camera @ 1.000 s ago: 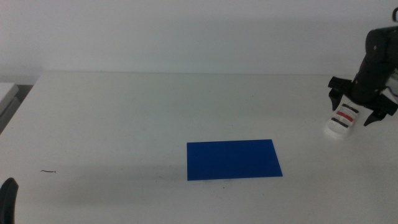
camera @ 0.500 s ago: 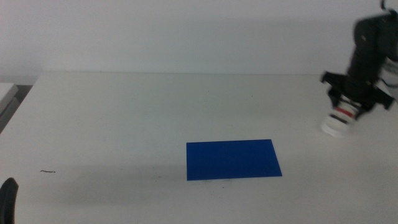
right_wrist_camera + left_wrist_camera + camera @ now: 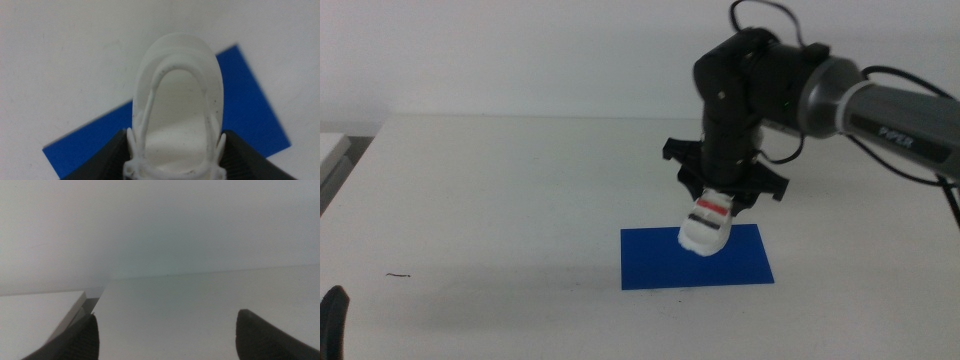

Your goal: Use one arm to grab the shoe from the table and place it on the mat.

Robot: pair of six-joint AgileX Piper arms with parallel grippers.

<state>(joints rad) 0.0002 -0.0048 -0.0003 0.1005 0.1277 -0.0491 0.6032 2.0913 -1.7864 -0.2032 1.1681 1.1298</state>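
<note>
Right hand (image 3: 720, 200) clamps shoe (image 3: 706, 222) | moved from table's right edge | now over mat (image 3: 660, 262)

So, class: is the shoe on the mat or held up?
Held up: the right end effector grips the shoe, tilted above the mat.

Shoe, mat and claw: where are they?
small white strapped shoe (image 3: 706, 224), middle view, red strap.
flat deep blue mat (image 3: 650, 265), middle view, bare left part.
right claw (image 3: 720, 192), middle view, gripping the shoe.
</note>
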